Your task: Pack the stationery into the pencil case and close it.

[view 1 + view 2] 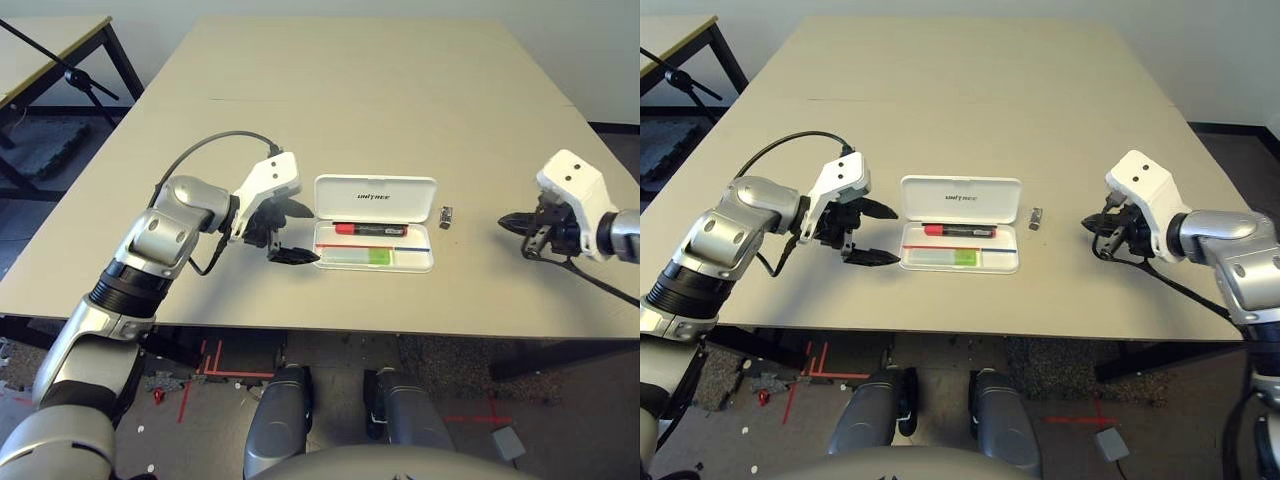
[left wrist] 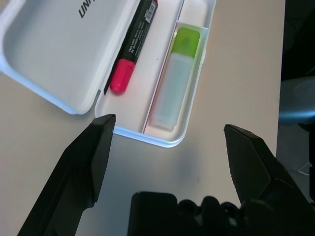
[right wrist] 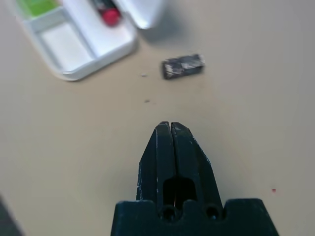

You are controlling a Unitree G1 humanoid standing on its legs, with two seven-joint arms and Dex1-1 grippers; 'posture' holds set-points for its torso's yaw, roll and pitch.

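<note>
The pencil case (image 1: pixel 375 222) lies open on the table (image 1: pixel 350 110) with red marker (image 1: pixel 370 229) and white stick (image 1: pixel 357 257) inside. The dark block (image 1: pixel 446 215) waits beside it. My left hand (image 1: pixel 292 232) is spread, my right hand (image 3: pixel 170 129) pressed together, empty. I judge the block comes next: open, reach, pinch.

The pencil case (image 1: pixel 375 222) is lying open, holding the red marker (image 1: pixel 370 230); the tiny dark block (image 1: pixel 446 216) is sitting just beside it.
</note>
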